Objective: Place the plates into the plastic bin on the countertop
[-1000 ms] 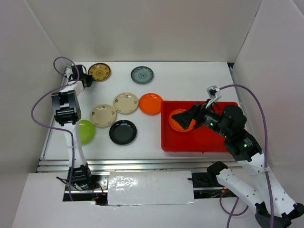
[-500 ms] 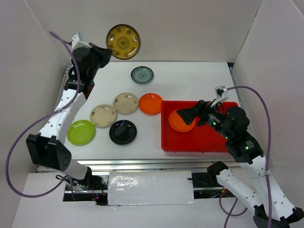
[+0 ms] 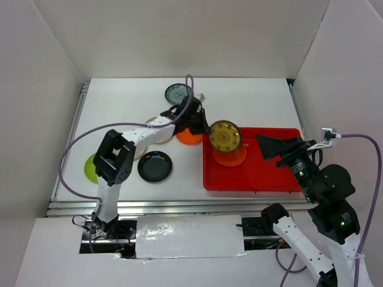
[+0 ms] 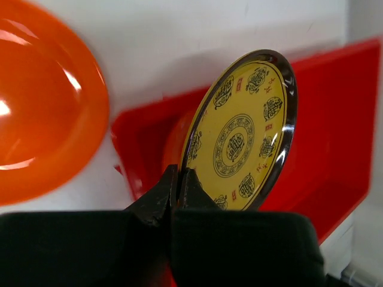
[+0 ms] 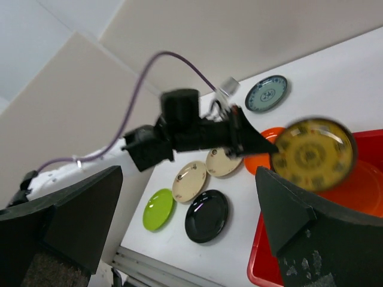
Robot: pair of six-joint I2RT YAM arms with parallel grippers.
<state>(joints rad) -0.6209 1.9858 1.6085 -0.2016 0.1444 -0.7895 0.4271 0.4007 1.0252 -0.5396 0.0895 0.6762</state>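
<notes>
While the right gripper (image 3: 267,147) hangs raised over the far part of the plastic bin (image 3: 263,173), its fingers stand wide apart and carry nothing. The bin lies on the right side of the tabletop (image 3: 251,101) and holds one orange plate (image 3: 232,158) flat in its left half. To the left of the bin, the black plate (image 3: 155,167) and the lime green plate (image 3: 90,168) lie nearest the front edge, the green one partly hidden behind the left arm. Further in, the left gripper (image 4: 178,185) is clamped on the rim of the yellow-brown ornate plate (image 3: 225,136), holding it steeply tilted above the bin's left end and over the orange plate inside. The second orange plate (image 4: 42,113) lies on the tabletop just outside the bin's left wall. The two beige plates (image 5: 189,181) lie beyond the black one, and the grey-blue plate (image 3: 178,94) lies farthest back. Judgement: the step in hand is delivery of the ornate plate. The next move calls for levelling and lowering it before release, since a drop at this tilt could let it roll or strike the orange plate. Six plates remain outside.
</notes>
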